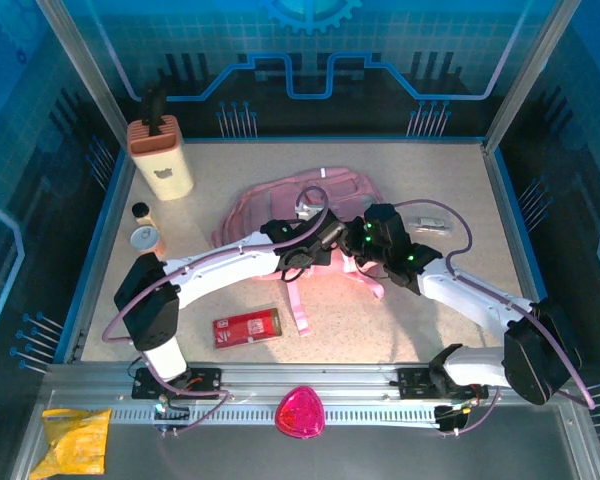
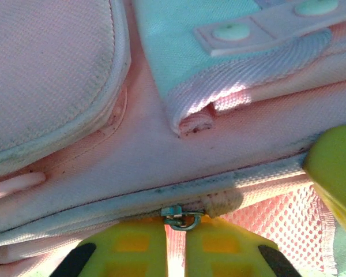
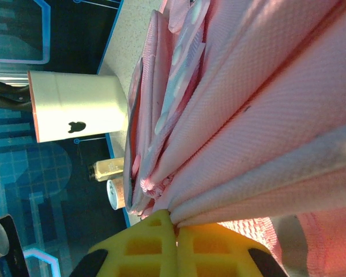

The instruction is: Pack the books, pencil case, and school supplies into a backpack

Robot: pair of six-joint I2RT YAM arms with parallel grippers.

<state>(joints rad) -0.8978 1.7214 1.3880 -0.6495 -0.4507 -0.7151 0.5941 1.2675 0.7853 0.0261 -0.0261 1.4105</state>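
The pink backpack (image 1: 280, 200) lies slumped in the middle of the table. My left gripper (image 1: 323, 238) is at its near edge. In the left wrist view the left gripper (image 2: 176, 228) is shut on the pink tab that hangs from the metal zip ring (image 2: 183, 219), below the backpack's seam (image 2: 161, 190). My right gripper (image 1: 368, 240), close beside it, is shut on a bunched fold of backpack fabric (image 3: 265, 104), pinched at the right gripper's fingertips (image 3: 176, 222). The red pencil case (image 1: 247, 327) lies flat near the front. A small pale oblong supply item (image 1: 432, 222) lies right of the backpack. The books are out of view.
A tall beige box with a black top (image 1: 160, 158) stands at the back left. Two small jars (image 1: 145, 232) sit by the left wall. A yellow bag (image 1: 75, 440) and a pink pouch (image 1: 300, 412) rest on the metal shelf in front of the arm bases.
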